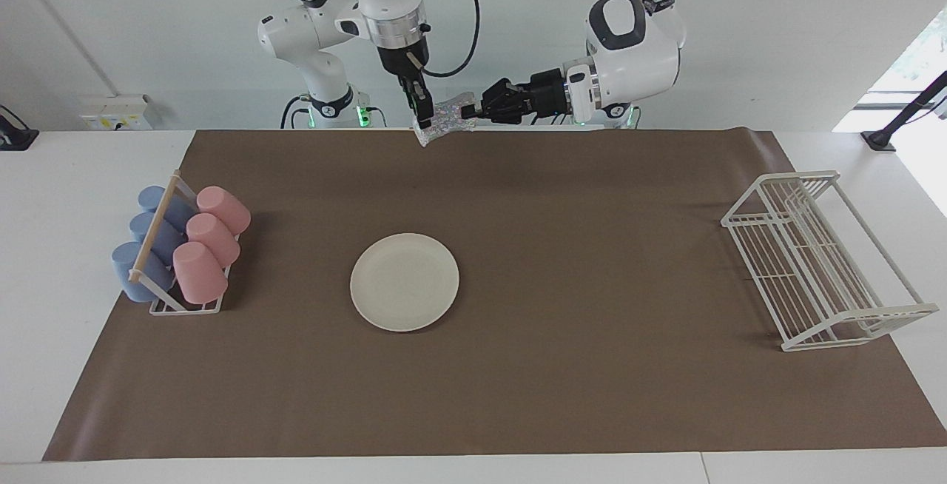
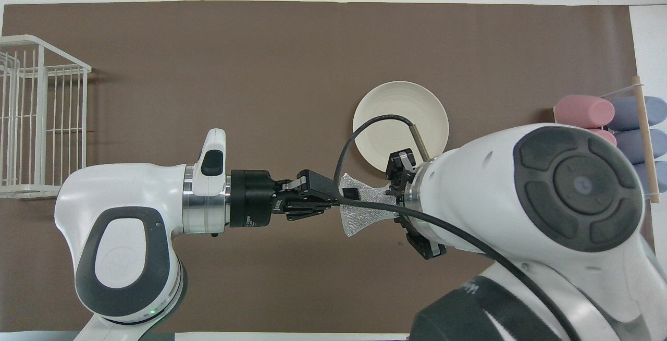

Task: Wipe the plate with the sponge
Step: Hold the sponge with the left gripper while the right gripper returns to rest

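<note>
The silvery speckled sponge (image 1: 444, 120) hangs in the air between my two grippers, over the brown mat's edge nearest the robots. My right gripper (image 1: 424, 115) points down and is opening at one end of it. My left gripper (image 1: 467, 109) reaches in sideways and its fingers pinch the other end. In the overhead view the sponge (image 2: 362, 210) spans from the left gripper (image 2: 348, 195) to the right gripper (image 2: 392, 192). The cream-white plate (image 1: 405, 282) lies flat and bare on the mat, far below the sponge; the right arm partly covers it in the overhead view (image 2: 400, 111).
A rack of pink and blue cups (image 1: 181, 247) stands at the right arm's end of the brown mat (image 1: 562, 395). A white wire dish rack (image 1: 821, 258) stands at the left arm's end.
</note>
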